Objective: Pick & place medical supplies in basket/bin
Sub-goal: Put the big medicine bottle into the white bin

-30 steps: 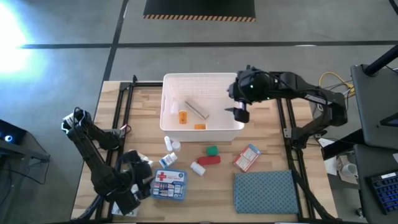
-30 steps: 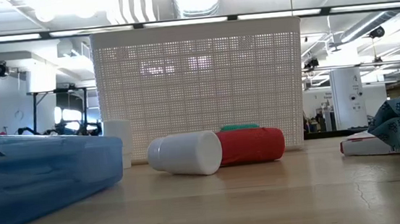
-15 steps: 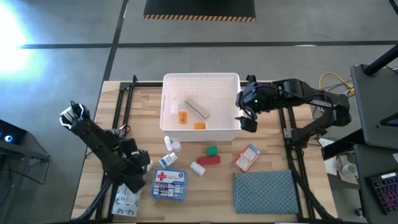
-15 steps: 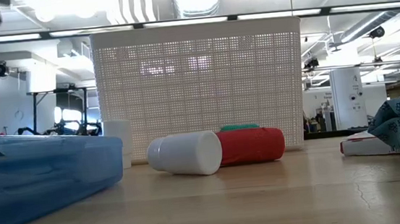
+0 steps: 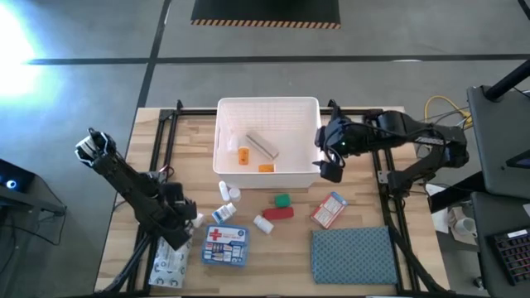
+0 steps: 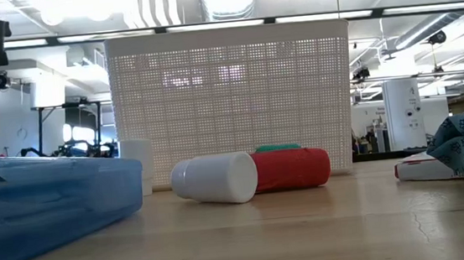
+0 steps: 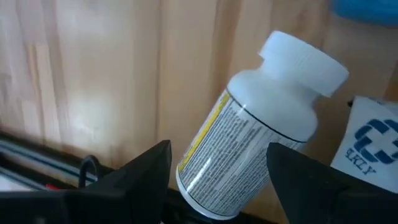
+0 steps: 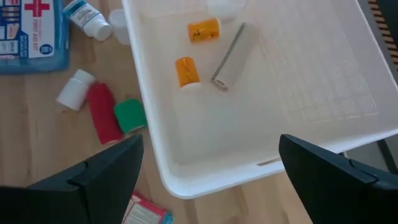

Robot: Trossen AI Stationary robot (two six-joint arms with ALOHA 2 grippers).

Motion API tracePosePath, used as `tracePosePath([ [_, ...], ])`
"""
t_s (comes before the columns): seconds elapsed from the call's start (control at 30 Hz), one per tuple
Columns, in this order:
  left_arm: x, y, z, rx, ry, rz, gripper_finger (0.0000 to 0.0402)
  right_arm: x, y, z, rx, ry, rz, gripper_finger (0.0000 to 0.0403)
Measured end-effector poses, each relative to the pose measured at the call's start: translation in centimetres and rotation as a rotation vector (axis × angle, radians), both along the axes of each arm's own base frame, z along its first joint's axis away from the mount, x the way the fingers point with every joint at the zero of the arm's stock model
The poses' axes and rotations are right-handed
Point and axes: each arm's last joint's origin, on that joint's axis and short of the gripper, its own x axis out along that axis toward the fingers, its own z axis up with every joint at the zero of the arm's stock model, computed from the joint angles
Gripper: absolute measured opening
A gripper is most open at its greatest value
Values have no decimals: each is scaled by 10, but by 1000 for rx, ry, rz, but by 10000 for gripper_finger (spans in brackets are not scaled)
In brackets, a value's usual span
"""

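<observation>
My left gripper (image 5: 180, 225) (image 7: 217, 149) is open low over the table's near left. Its fingers are at the bottom end of a white pill bottle (image 7: 261, 130) (image 5: 194, 218) that lies on its side on the wood. My right gripper (image 5: 331, 170) (image 8: 211, 146) is open and empty above the near right corner of the white basket (image 5: 269, 103) (image 8: 298, 93). The basket holds two orange packs (image 8: 186, 70) and a grey strip (image 8: 231, 56). The blue first-aid box (image 5: 225, 246), a white bottle (image 5: 263, 223), the red pack (image 5: 280, 213) and the green pack (image 5: 282, 200) lie on the table. My left gripper has its two fingers at the pill bottle's bottom end (image 7: 205, 186). I cannot tell whether the fingers (image 7: 149, 171) touch it. The bottle rests on its side on the table.
A white patterned packet (image 5: 168, 269) lies at the near left edge. Two small bottles (image 5: 224, 203) lie near the basket's near wall. A red-and-white packet (image 5: 329, 209) and the blue-grey cloth (image 5: 354, 255) lie at the near right. Black rails (image 5: 170, 124) run along both table sides.
My left gripper has gone toward the table's far edge, off the white patterned packet, which now shows, and up to the pill bottle. My right gripper has gone from over the basket's right wall toward the table's near right, to above the basket's corner.
</observation>
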Motion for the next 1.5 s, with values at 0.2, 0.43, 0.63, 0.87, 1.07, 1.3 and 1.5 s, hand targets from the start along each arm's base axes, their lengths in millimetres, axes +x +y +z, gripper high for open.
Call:
tracePosePath([
  [0.2, 1, -2, -2, -27, 28, -128, 243, 2, 6, -9, 5, 24, -19, 365],
  [0.43, -3, 0, -24, -124, 93, -138, 243, 4, 15, -26, 31, 66, -37, 365],
  [0.63, -9, 5, -36, -104, 121, -134, 243, 4, 25, -35, 38, 82, -50, 365],
  [0.87, -9, 11, -46, -100, 128, -98, 243, 8, 32, -33, 14, 19, -63, 365],
  [1.07, -1, 18, -52, -115, 39, 83, 243, 10, 32, -32, 11, -5, -64, 365],
  [1.3, 10, 23, -53, -123, -50, 179, 243, 10, 32, -32, 29, -15, -91, 365],
  [1.5, 11, 25, -58, -104, -120, 232, 243, 10, 32, -32, 33, -17, -97, 365],
])
